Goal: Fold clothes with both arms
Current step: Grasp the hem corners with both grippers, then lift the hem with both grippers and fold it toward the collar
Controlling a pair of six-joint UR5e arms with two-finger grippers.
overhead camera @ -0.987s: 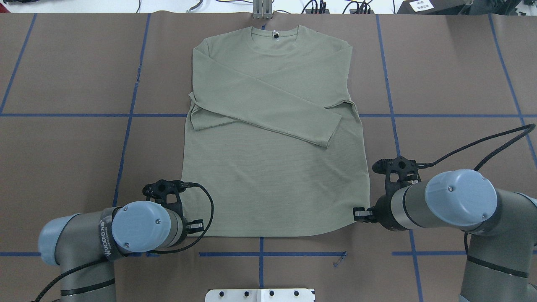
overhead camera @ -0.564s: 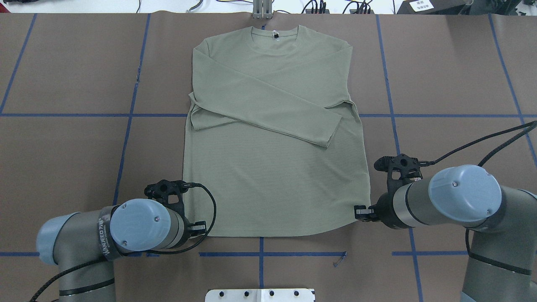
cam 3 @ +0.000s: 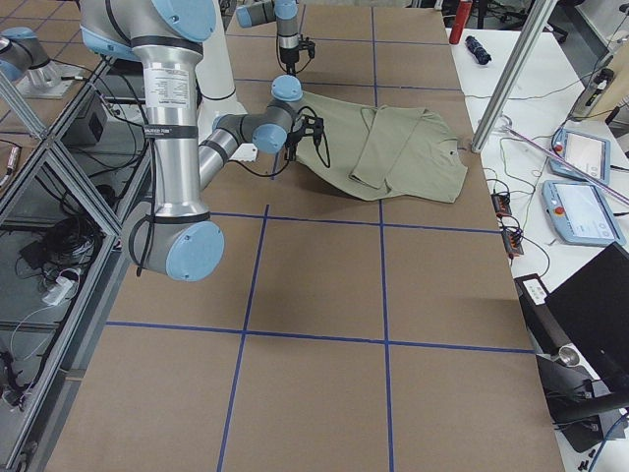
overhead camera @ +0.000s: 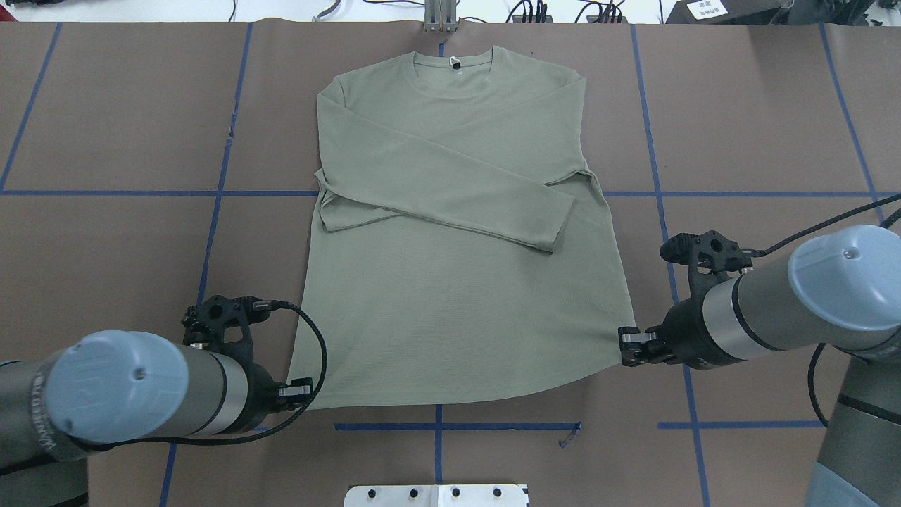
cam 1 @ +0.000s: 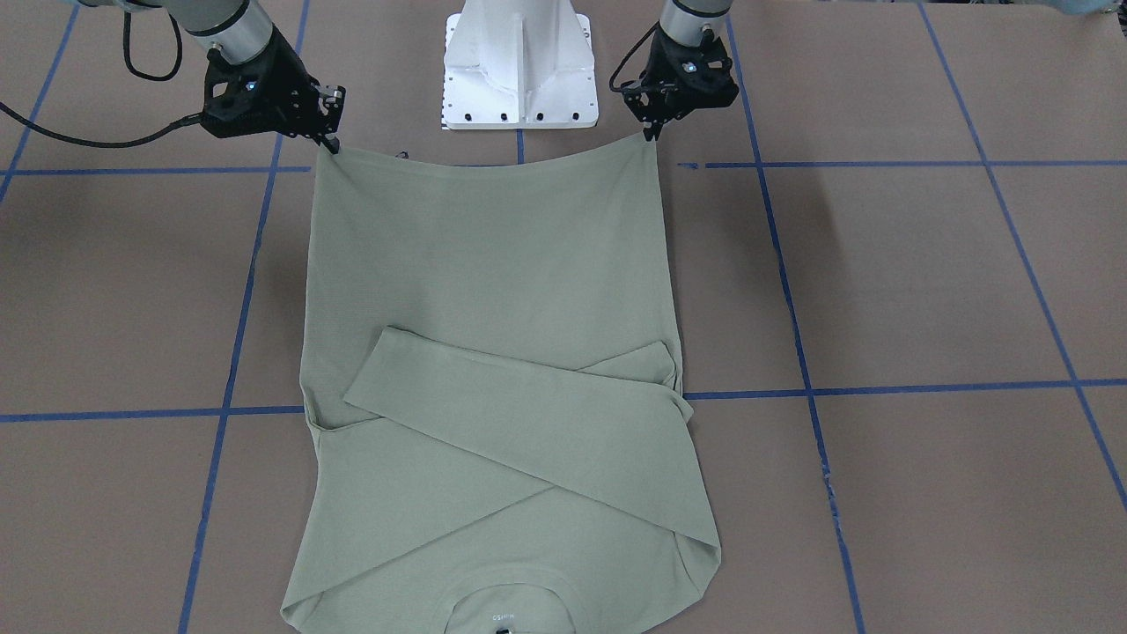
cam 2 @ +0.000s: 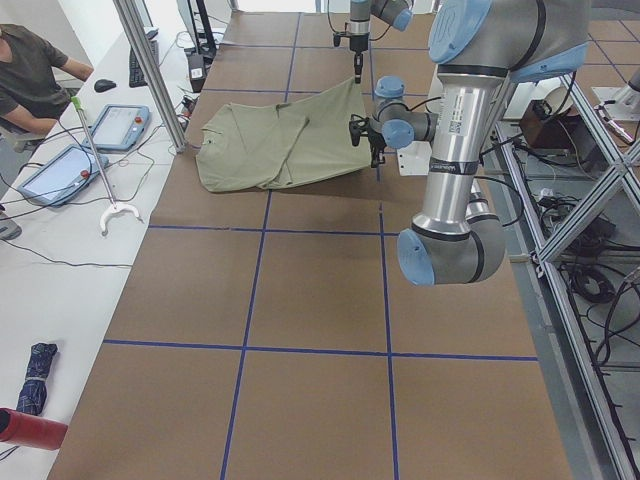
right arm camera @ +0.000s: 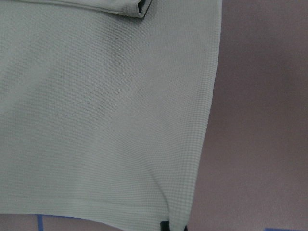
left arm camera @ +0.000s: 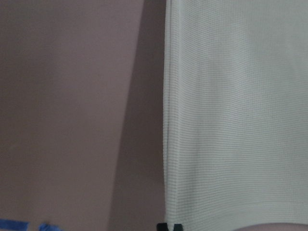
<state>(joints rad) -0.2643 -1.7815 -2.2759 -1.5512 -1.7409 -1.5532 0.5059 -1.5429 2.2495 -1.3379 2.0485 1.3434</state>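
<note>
The sage-green shirt lies front up on the brown table, both sleeves crossed over the chest. Its neckline, with a white tag, is at the far edge. My left gripper is shut on the left hem corner. My right gripper is shut on the right hem corner. In the front-facing view the left gripper and right gripper hold the hem stretched between them. The exterior left view shows the shirt's hem end raised off the table. Each wrist view shows shirt cloth running up from the fingertips.
The white pedestal base stands just behind the hem, between the arms. Blue tape lines cross the brown table cover. A side table with tablets and an operator lies past the shirt's neckline end.
Both grippers have moved up, the left one more than the right. The hem is stretched wider and the whole shirt has shifted slightly.
</note>
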